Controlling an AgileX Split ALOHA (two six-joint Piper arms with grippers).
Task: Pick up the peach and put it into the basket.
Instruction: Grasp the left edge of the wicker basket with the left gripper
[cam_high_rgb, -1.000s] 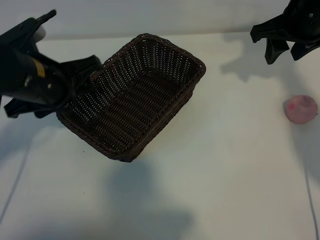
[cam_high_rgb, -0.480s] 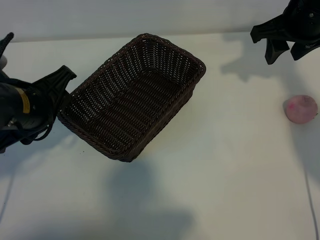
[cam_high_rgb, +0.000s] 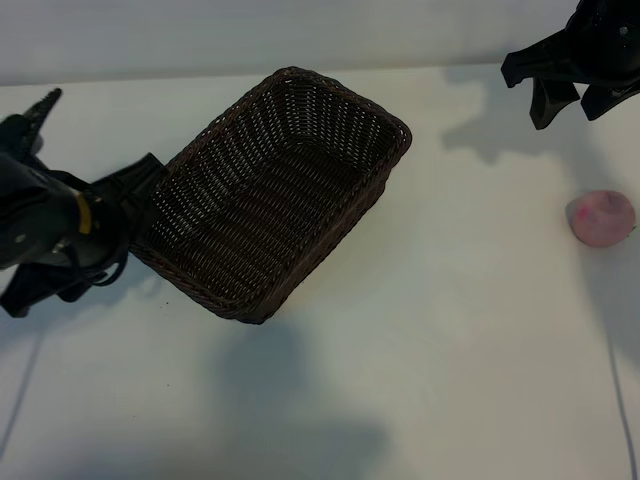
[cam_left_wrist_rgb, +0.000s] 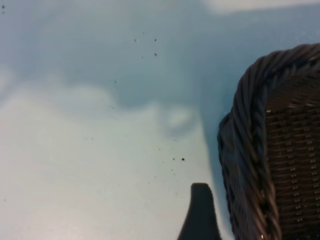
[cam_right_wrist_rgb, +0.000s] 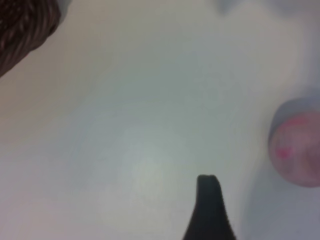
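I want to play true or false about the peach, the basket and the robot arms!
1. The peach is inside the basket. False: it lies on the table, off to the right of the basket.
2. The basket has nothing in it. True.
3. The right gripper is holding the peach. False: its jaws are open and apart from the peach.
4. The left gripper is at the basket's left end. True.

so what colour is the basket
Dark brown woven wicker basket, clearest in the exterior view.
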